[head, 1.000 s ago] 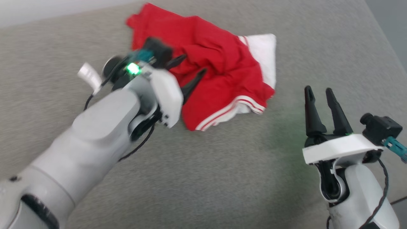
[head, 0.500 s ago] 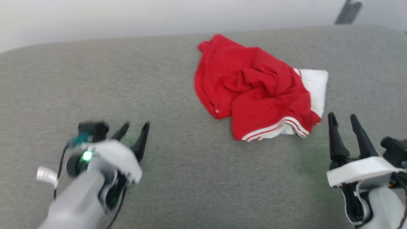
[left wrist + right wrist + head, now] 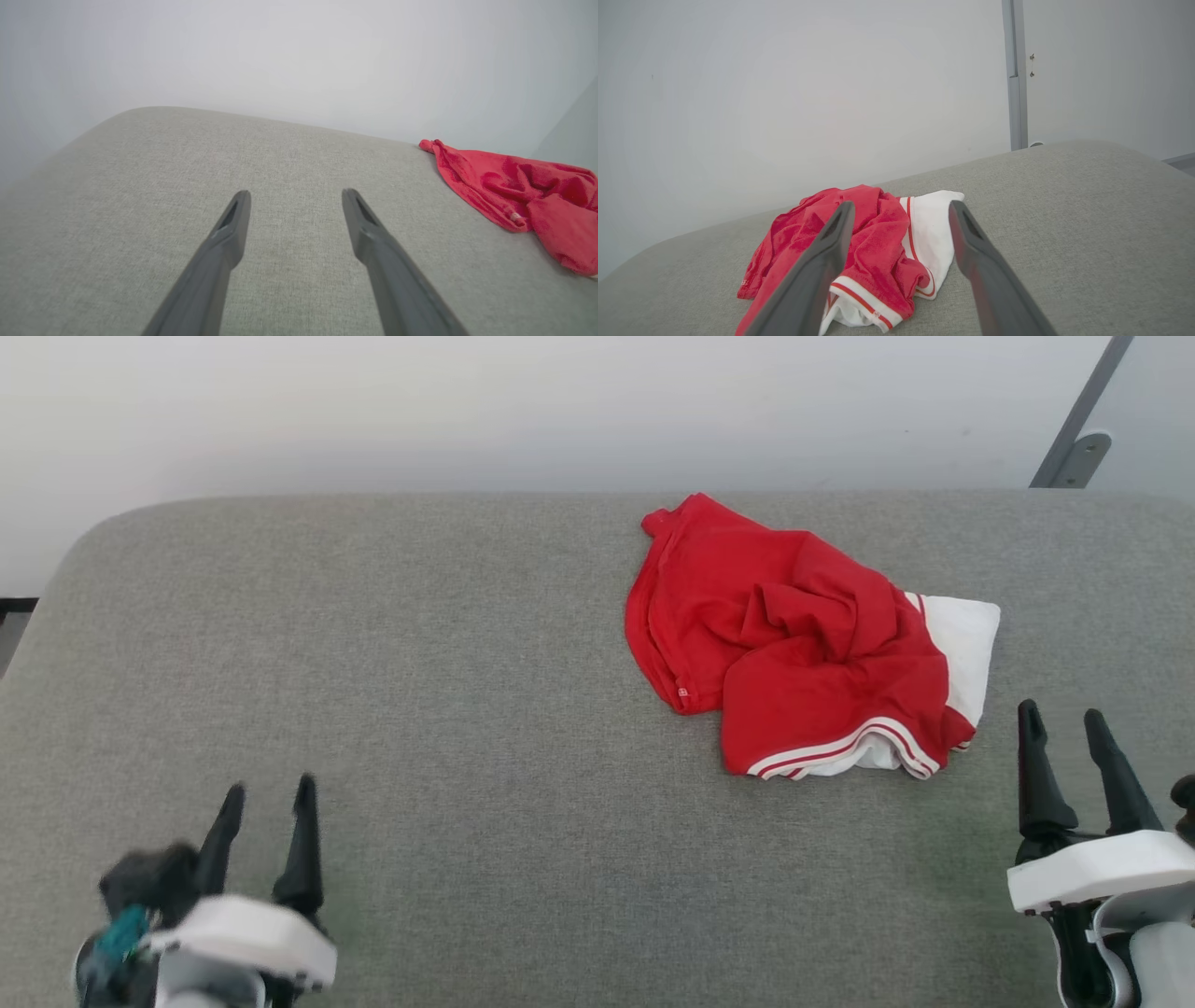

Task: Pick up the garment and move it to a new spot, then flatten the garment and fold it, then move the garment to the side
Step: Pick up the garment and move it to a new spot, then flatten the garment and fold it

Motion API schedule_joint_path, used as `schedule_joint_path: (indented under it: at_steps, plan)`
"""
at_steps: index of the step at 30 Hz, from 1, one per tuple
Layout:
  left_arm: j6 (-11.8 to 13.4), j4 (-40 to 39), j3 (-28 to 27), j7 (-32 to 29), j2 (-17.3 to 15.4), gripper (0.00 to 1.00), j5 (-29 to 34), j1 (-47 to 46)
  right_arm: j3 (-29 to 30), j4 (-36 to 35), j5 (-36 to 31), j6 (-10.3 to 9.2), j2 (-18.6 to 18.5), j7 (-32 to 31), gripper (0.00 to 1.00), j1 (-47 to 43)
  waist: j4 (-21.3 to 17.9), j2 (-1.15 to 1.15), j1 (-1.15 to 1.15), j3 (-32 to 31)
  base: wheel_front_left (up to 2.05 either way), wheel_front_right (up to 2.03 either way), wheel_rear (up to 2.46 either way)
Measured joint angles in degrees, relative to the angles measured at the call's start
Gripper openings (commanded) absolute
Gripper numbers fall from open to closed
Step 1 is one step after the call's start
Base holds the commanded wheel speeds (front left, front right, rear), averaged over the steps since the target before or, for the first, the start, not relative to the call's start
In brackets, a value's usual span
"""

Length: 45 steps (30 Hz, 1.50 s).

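Observation:
The garment (image 3: 803,644), bright red with a white panel and striped trim, lies crumpled in a heap on the right half of the grey cushion (image 3: 420,663). Nothing holds it. My left gripper (image 3: 269,791) stands open at the lower left, far from the cloth, with bare cushion between its fingers (image 3: 294,193). At the lower right my right gripper (image 3: 1061,714) is open too, just right of and nearer than the heap's white corner. In the right wrist view the garment (image 3: 878,233) lies ahead between and left of that gripper's fingertips (image 3: 901,205). The left wrist view catches the garment (image 3: 523,186) at its right edge.
The grey cushion has rounded corners and ends at a pale wall (image 3: 467,411) behind. A grey metal post (image 3: 1074,439) stands at the back right. Bare cushion stretches across the left and front.
My left gripper has pulled back from over the garment to the lower left, open and holding nothing. The head camera has swung, shifting the whole picture. The garment keeps its crumpled shape.

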<state>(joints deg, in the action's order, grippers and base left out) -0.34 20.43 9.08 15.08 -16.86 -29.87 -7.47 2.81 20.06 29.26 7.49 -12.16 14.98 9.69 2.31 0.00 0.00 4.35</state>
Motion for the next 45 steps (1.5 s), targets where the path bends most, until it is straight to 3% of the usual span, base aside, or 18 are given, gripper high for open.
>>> schedule_joint_path:
  at_steps: [6, 13, 24, 38, 41, 45]
  plan:
    - [-4.7, -8.3, -10.6, 0.0, 6.2, 1.00, 8.8, 6.9, 0.9, -1.3, -0.1, 0.00, -0.5, 0.0, 1.00, -0.7, -0.5, 0.00, 0.00, -0.7, 0.00, 0.00, 0.00]
    - [-6.6, -13.2, -14.3, 0.0, 9.3, 1.00, 14.8, 9.0, 0.9, -3.0, -0.2, 0.00, -0.8, 0.0, 1.00, -1.1, -0.3, 0.00, 0.00, -0.4, 0.00, 0.00, 0.00]
    - [-7.0, -13.5, -14.6, 0.0, 11.6, 1.00, 17.8, 9.2, 0.8, -3.5, -0.3, 0.00, -0.5, 0.0, 1.00, -1.2, -0.6, 0.00, 0.00, 0.9, 0.00, 0.00, 0.00]
    - [-7.0, -13.8, -12.6, 0.0, 11.5, 1.00, 18.5, 9.3, -0.7, -2.1, 0.1, 0.00, -1.4, 0.0, 1.00, -0.7, -0.5, 0.00, 0.00, 1.5, 0.00, 0.00, 0.00]
    - [-7.0, -13.7, -11.2, 0.0, 11.7, 1.00, 18.6, 9.2, -2.4, 0.8, 0.5, 0.00, -3.4, -3.4, 1.00, 0.2, 0.1, 0.00, 0.00, 1.9, 0.00, 0.00, 0.00]
    - [-7.0, -13.4, -10.0, 0.0, 12.4, 1.00, 18.5, 8.5, -5.0, 3.4, 0.8, 0.01, -8.2, -12.9, 1.00, 4.9, 1.2, 0.00, 0.00, 3.5, 0.00, 0.00, 0.00]
